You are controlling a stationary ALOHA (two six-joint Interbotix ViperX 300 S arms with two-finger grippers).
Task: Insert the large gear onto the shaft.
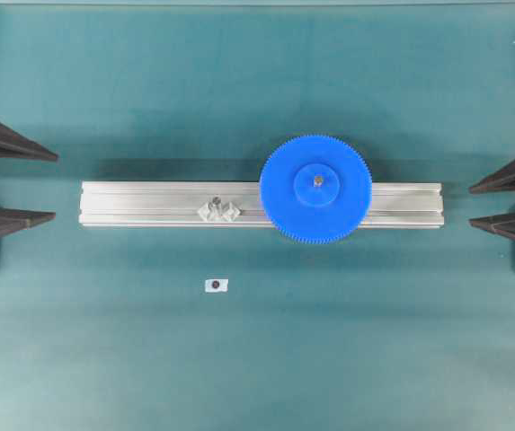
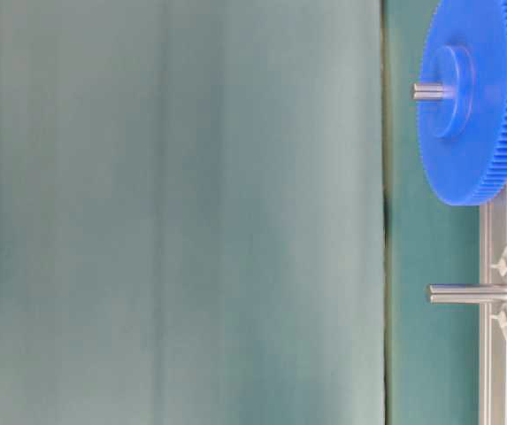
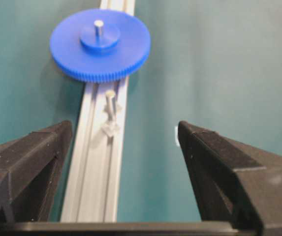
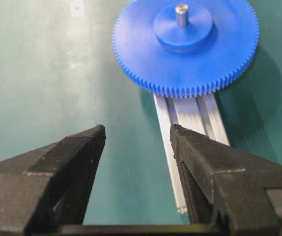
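Observation:
The large gear (image 1: pixel 315 211) is a bright-blue toothed disc lying flat over the right half of the aluminium rail. The shaft (image 1: pixel 317 180) pokes up through its raised hub; in the right wrist view the shaft (image 4: pixel 181 14) stands out of the large gear (image 4: pixel 145 54). Its mount is hidden under the gear. My left gripper (image 1: pixel 56 187) hangs open at the left edge, well clear of the rail, with nothing between its fingers. My right gripper (image 1: pixel 470 206) stands open at the right edge, just beyond the rail's end, also empty.
The aluminium rail (image 1: pixel 140 205) runs left to right across the middle of the green mat. A second bare pin (image 1: pixel 214 203) stands in a clear diamond mount (image 1: pixel 230 213) left of the gear. A small white sticker (image 1: pixel 216 285) lies nearer the front.

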